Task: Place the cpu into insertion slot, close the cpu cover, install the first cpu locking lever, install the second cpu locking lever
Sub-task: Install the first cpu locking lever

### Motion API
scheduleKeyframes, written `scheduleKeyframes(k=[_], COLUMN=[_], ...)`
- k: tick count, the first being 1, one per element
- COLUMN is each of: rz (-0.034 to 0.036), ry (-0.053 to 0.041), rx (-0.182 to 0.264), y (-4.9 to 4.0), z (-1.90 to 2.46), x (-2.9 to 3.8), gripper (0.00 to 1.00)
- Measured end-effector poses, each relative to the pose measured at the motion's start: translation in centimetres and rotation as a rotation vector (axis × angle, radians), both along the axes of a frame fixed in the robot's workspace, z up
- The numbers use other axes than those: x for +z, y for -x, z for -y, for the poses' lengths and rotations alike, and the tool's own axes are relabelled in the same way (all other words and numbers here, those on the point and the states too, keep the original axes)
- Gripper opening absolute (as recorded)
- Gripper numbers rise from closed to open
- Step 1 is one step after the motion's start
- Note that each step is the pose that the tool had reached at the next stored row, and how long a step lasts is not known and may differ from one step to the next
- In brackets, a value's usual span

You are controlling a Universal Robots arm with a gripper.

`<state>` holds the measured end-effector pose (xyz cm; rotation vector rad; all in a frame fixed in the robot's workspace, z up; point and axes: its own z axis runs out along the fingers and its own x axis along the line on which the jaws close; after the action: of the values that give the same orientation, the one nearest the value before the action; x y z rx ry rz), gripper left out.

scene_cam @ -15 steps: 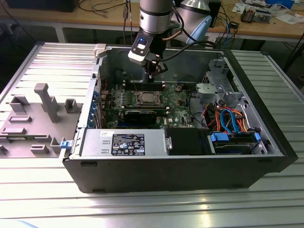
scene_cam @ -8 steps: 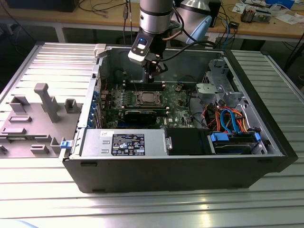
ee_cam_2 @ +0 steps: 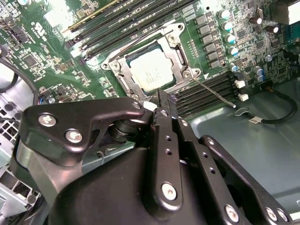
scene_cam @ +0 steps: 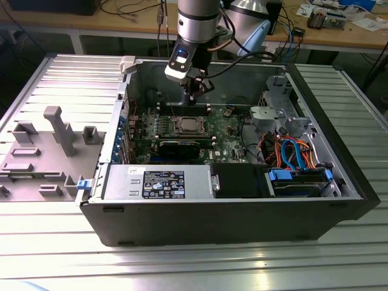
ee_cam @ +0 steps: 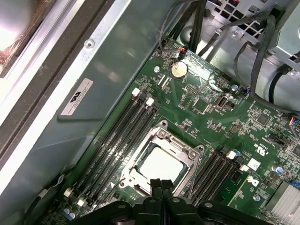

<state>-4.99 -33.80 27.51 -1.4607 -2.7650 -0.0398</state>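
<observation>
Ribbed metal tabletop [scene_cam: 194,267] carries an open computer case [scene_cam: 230,215]. Near the upper centre of the exterior view the gripper [scene_cam: 195,92] hangs above the green motherboard [scene_cam: 227,130]. Its fingers [ee_cam_2: 165,101] are pressed together, with nothing between them. The cpu [ee_cam_2: 152,69] lies in the insertion slot [ee_cam_2: 115,65], and the cpu cover [ee_cam_2: 174,47] lies over its edges. One thin locking lever [ee_cam_2: 213,91] sticks out beside the slot. I judge this lever a stiff, springy wire, best taken near its free end. The cpu looks light and fragile, to be touched only at its edges.
</observation>
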Motion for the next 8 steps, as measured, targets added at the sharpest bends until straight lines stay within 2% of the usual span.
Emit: scheduleKeyframes(k=[8], rz=[-0.0001], ry=[0.0001], rx=[0.001], y=[0.01], z=[0.00], x=[0.00], gripper=[0.11])
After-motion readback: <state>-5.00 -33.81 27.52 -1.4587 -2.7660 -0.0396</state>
